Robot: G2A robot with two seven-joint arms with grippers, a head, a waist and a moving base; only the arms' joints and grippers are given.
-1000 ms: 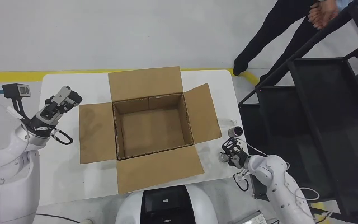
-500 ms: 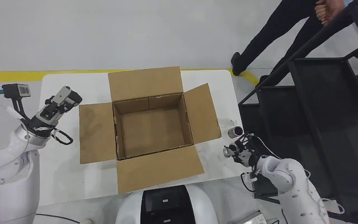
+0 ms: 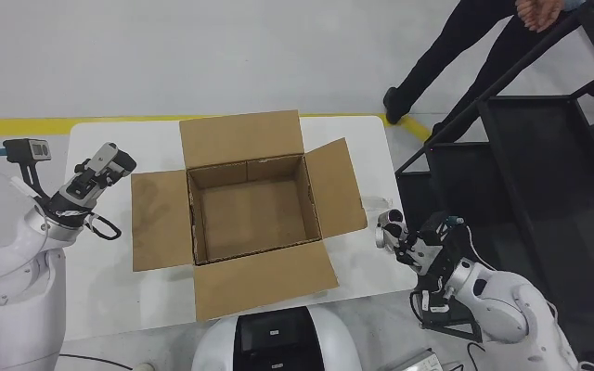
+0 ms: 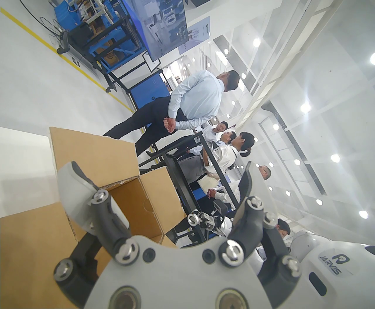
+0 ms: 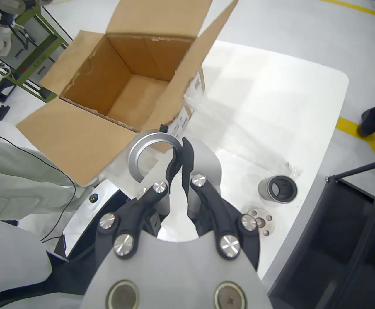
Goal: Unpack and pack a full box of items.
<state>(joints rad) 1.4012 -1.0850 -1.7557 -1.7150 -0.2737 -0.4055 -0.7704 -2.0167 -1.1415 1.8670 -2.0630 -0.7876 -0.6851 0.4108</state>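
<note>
Open box (image 3: pixel 255 218) (flaps out), white table (image 3: pixel 111 287)

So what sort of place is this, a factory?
Likely an industrial hall or robot lab: a yellow floor line, blue equipment racks, and a large wall screen.

Robot's arms (image 3: pixel 506 301) were glossy white w/ black cables (image 3: pixel 105 227); right fingers (image 5: pixel 187 158) black, left fingers (image 4: pixel 73 178) pale grey, silver screws (image 5: pixel 228 243) on both.

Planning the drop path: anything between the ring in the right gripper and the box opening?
Only the box's own side flap, angled outward toward the right gripper; the ring would likely have to pass over it. The box is open, with nothing visible inside.
</note>
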